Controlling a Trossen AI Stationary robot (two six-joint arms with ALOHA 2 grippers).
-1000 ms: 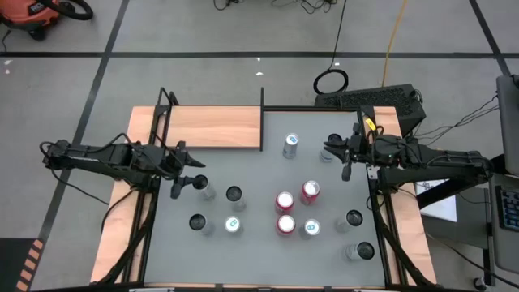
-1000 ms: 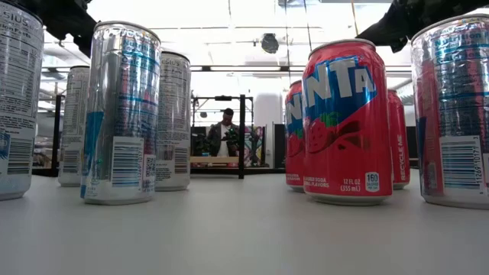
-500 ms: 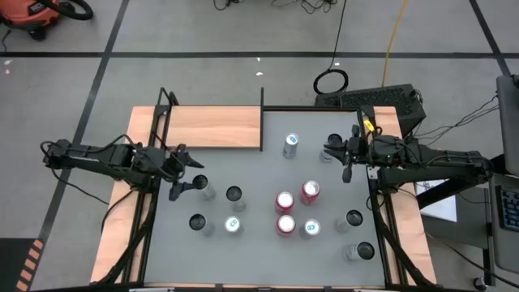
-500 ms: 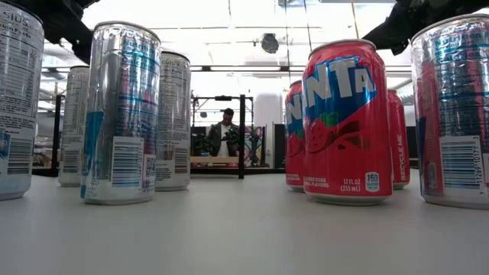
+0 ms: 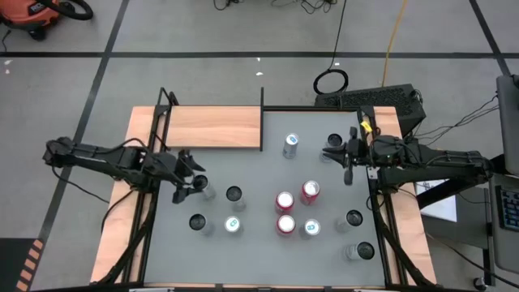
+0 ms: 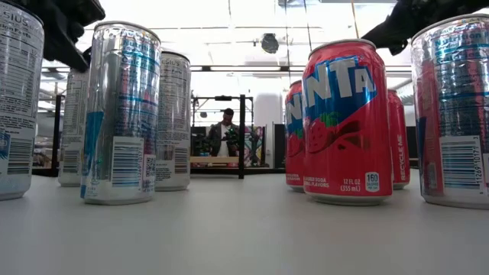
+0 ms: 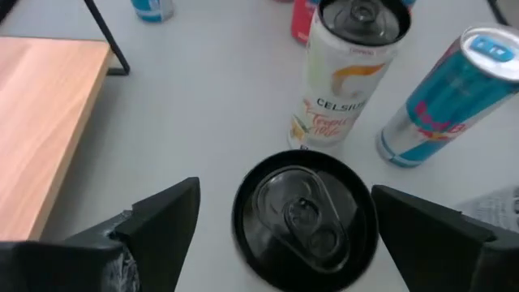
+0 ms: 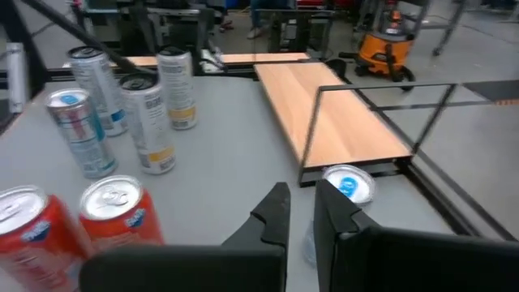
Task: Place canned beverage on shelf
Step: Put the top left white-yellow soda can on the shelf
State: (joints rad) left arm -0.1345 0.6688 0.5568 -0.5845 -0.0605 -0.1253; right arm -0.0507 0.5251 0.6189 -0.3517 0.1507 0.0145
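Note:
The shelf [image 5: 215, 127], a light wood board with thin black posts, stands at the table's far left; it also shows in the wrist views [image 7: 40, 122] [image 8: 332, 113]. Several cans stand upright on the grey table. My left gripper [image 5: 185, 177] [image 7: 296, 231] is open and slants down over a black-topped can [image 7: 304, 219] [image 5: 203, 188]. Its fingers stand on either side of the can's top without touching it. My right gripper [image 5: 345, 158] [image 8: 302, 212] waits shut above the table's far right, touching nothing.
Beyond the black-topped can stand a white Celsius can [image 7: 349, 65] and a blue-and-silver can [image 7: 454, 89]. Red cans [image 5: 284, 203] cluster mid-table, and a blue-topped can [image 5: 290, 144] stands beside the shelf's right post. More cans stand near the right edge [image 5: 357, 250].
My left gripper has sunk a little and tipped further down toward the black-topped can; in the low view its dark shape now reaches lower at the upper left. No can has moved.

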